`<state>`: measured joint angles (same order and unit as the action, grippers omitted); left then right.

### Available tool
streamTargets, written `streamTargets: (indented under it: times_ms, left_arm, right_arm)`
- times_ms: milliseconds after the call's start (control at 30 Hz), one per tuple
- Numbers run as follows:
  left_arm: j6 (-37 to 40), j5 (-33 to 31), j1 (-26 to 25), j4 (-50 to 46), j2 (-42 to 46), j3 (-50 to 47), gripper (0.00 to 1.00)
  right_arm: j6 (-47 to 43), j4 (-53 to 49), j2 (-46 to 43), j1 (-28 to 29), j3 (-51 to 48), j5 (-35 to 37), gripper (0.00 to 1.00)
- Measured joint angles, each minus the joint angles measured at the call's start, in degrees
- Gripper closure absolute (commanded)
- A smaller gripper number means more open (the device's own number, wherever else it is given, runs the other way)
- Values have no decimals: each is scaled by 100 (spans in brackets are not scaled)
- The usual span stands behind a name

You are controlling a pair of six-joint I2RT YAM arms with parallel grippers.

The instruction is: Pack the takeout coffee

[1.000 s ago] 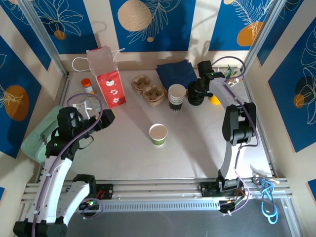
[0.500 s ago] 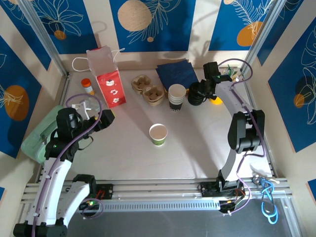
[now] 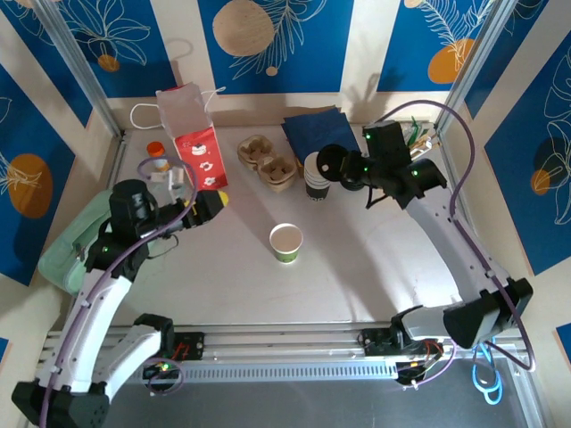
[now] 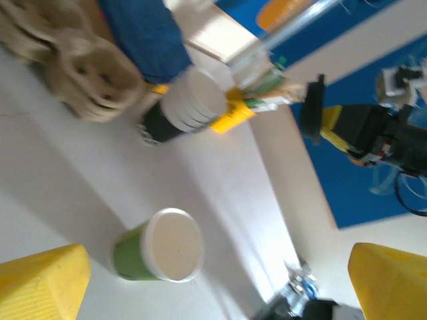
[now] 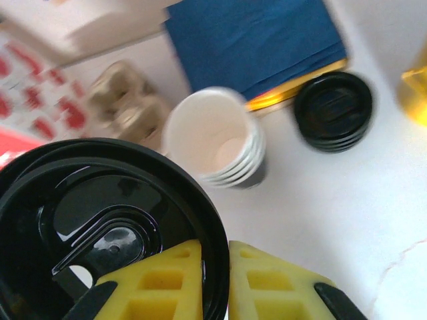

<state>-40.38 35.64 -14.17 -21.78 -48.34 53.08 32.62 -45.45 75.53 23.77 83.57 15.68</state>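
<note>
Both arms have shifted since the earlier frame: left gripper (image 3: 217,198), jaws wide apart and empty, has advanced toward the cup (image 3: 285,242); right gripper (image 3: 350,169) has swung left off the lid stack (image 5: 333,110), fingers clamped on the rim of one black lid (image 5: 100,227). Cup stands upright mid-table, uncovered; lid hangs beyond it, near the cup stack (image 3: 318,176). Judged status: lid picked; capping the cup and loading it into the bag (image 3: 198,152) at far left remain.
</note>
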Motion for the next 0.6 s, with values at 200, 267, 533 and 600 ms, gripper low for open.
streamTargets:
  times_ms: [200, 267, 533, 600]
  left_arm:
    - [-382, 472, -929, 704, -730, 175, 1]
    - [-522, 614, -1080, 922, -927, 173, 1]
    - [-927, 811, -1405, 1692, -1209, 166, 1]
    - [-979, 804, -1482, 1790, -1309, 160, 1]
  right_arm:
    - [157, -170, -192, 951, -129, -293, 86]
    - [240, -188, -192, 1239, -212, -330, 87]
    - [461, -214, -192, 1799, -435, -372, 87]
    - [496, -216, -190, 1912, -435, -369, 86]
